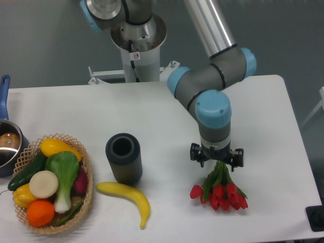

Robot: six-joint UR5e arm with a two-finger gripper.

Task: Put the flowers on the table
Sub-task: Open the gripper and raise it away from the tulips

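The flowers (220, 192), a bunch of red tulip buds on green stems, are at the front right of the white table (263, 116). The buds are at or just above the tabletop; contact is unclear. My gripper (216, 161) is right above them, pointing down, and is open. The upper stems are hidden by the gripper body.
A dark ribbed cylindrical vase (123, 158) stands left of the gripper. A yellow banana (126, 196) lies in front of it. A wicker basket (76, 152) with fruit and vegetables sits at front left. A pot (7, 144) with a blue handle is at the left edge.
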